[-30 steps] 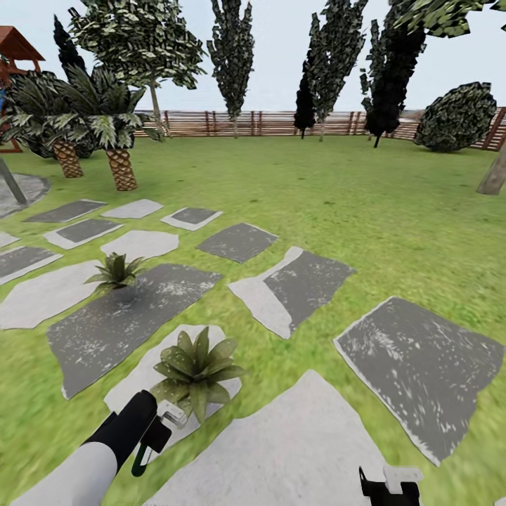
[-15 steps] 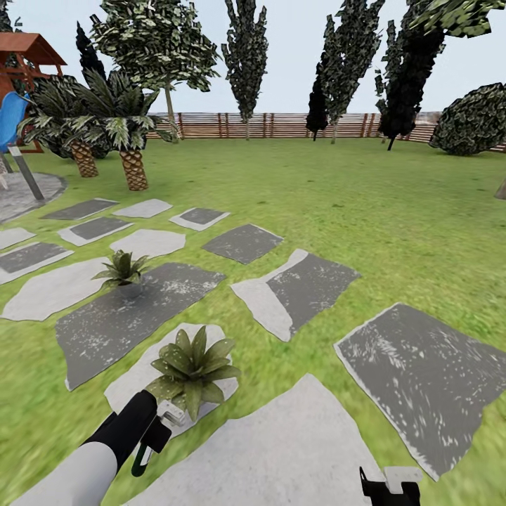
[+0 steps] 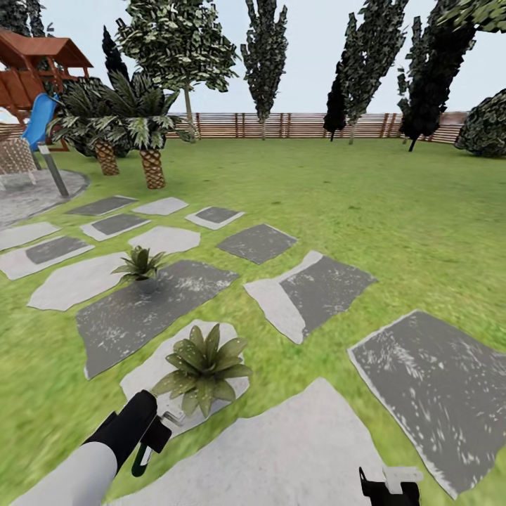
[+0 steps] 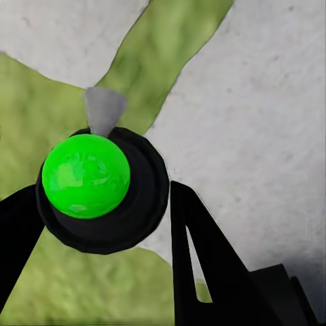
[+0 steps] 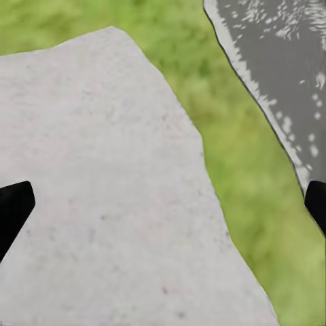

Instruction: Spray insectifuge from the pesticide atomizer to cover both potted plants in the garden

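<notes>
A wide green lawn (image 3: 393, 211) is seen from the head view, crossed by irregular grey stepping stones (image 3: 309, 288) and closed at twelve o'clock by a brown slatted wooden fence (image 3: 295, 125). Tall dark trees (image 3: 266, 56) are ranged along the fence, two palm trees (image 3: 144, 133) are set at about ten o'clock, and a wooden play structure with a red-brown roof (image 3: 31, 60) and a blue slide (image 3: 39, 119) is seen beyond them at the far edge. A thin grey post (image 3: 53, 171) is planted on a paved patch nearby. The nearer potted plant (image 3: 202, 365) is placed on a pale stone just ahead of the left arm, at about eleven o'clock; the farther potted plant (image 3: 140, 263) is set beyond it on a dark stone, well apart. Nothing is seen standing between the arm and the nearer plant. The pesticide atomizer (image 3: 156, 432) is held in the left pincer (image 3: 151, 439), its pale spray head directed toward the nearer plant; in the left wrist view the bottle's round end with a bright green disc (image 4: 86, 176) is seen clamped between the black fingers (image 4: 197, 258). The right pincer (image 5: 163, 204) is spread wide over a pale stone (image 5: 102, 183), with nothing between its tips. No writing can be read anywhere.
</notes>
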`<state>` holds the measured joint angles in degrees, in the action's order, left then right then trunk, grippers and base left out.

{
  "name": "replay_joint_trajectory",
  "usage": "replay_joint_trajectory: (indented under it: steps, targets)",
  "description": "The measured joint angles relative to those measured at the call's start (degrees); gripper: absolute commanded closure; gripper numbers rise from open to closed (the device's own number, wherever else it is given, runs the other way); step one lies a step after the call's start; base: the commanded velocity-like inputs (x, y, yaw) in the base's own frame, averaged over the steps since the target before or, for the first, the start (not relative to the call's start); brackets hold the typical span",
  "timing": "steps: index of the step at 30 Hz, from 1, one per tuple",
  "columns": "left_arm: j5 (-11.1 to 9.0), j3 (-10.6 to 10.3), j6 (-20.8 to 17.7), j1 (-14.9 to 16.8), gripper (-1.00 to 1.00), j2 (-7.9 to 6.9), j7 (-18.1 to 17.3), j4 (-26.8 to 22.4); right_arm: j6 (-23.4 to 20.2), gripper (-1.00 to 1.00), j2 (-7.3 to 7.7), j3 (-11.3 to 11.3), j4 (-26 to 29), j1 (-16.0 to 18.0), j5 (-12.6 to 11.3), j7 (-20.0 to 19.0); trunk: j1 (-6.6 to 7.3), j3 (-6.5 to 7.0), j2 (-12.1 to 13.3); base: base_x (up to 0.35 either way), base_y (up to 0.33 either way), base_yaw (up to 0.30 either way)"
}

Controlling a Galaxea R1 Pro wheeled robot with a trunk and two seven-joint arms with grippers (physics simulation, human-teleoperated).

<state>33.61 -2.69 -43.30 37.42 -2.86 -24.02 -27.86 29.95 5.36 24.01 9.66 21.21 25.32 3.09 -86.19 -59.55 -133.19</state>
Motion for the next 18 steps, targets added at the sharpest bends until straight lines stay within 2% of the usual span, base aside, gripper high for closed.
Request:
replay_joint_trajectory:
  steps: [7, 11, 18]
  targets:
    - [-0.04, 0.01, 0.01, 0.00, 1.00, 0.00, 0.00, 0.09, 0.00, -1.00, 0.00, 0.00, 0.00, 0.01, 0.00, 0.02, 0.00, 0.00, 0.00, 0.000, 0.000, 0.253]
    - [-0.01, -0.01, 0.02, 0.01, 1.00, 0.07, 0.00, 0.09, 0.00, -1.00, 0.00, -0.01, 0.03, -0.02, 0.00, 0.02, 0.00, 0.00, 0.00, 0.000, -0.050, 0.052]
    - [-0.02, -0.01, 0.06, 0.01, 1.00, 0.06, 0.00, 0.12, 0.01, -1.00, 0.01, 0.00, 0.04, 0.00, 0.00, 0.00, 0.01, 0.00, 0.00, 0.043, -0.243, 0.003]
